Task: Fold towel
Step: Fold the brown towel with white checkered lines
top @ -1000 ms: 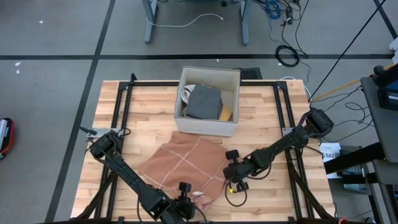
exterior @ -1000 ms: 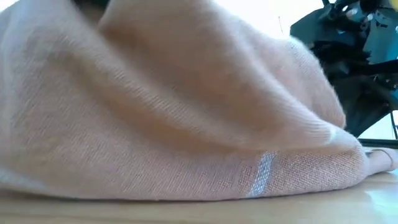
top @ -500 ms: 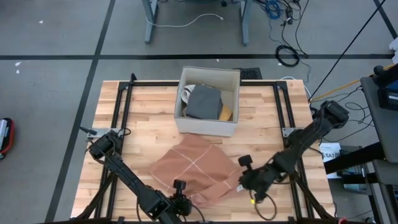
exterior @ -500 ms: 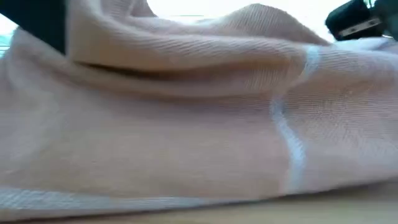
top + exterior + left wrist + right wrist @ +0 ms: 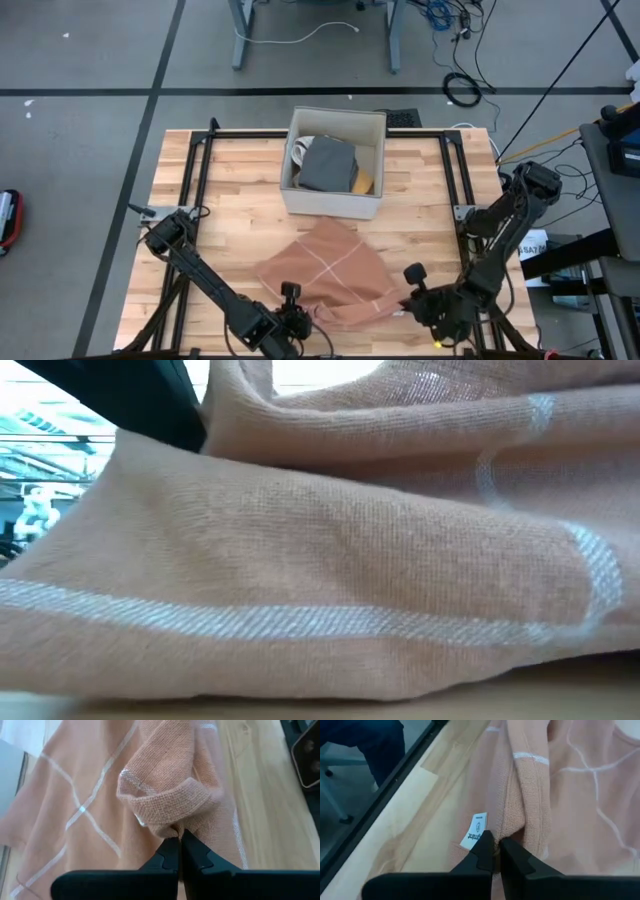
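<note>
Towel [image 5: 325, 275] lies bunched at the desk's front edge, left gripper [image 5: 179, 837] pinching its folded hem, right gripper [image 5: 495, 842] clamped on the edge by the white label [image 5: 476, 832], grey box [image 5: 335, 165] behind.

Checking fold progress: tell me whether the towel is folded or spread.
Neither: the towel lies bunched and unfolded. The left tool and right tool are each shut on its near edge, which is gathered and creased.

Wooden table [image 5: 240, 190], overhead.
Carried a pink towel [image 5: 325, 270] near the front edge and an open box [image 5: 335, 200] behind it.
</note>
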`<state>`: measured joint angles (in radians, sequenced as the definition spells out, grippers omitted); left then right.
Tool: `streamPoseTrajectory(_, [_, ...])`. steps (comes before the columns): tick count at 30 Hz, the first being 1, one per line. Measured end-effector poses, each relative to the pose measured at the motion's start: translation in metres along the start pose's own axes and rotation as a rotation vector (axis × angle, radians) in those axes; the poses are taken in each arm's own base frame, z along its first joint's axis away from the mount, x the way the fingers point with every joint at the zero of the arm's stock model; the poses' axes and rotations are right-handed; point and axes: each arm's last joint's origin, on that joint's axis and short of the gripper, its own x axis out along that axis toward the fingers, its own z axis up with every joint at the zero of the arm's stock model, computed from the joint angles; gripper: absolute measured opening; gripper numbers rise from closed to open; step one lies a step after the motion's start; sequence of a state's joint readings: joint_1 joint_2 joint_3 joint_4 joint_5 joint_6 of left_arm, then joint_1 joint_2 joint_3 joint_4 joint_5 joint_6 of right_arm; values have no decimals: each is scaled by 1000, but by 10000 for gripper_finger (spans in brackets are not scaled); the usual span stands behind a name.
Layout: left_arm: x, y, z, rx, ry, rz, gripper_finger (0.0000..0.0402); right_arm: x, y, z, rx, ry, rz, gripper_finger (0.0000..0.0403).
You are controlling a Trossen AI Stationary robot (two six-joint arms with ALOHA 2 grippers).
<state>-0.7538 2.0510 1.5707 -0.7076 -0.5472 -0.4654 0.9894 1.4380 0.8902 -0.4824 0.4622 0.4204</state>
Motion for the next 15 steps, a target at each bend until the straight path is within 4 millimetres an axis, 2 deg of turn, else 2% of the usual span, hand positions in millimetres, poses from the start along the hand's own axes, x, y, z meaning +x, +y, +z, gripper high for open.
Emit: streamPoseTrajectory(15, [8,19,0,-90,28,133,0,-18,28,-13,-48,-86,-39,4])
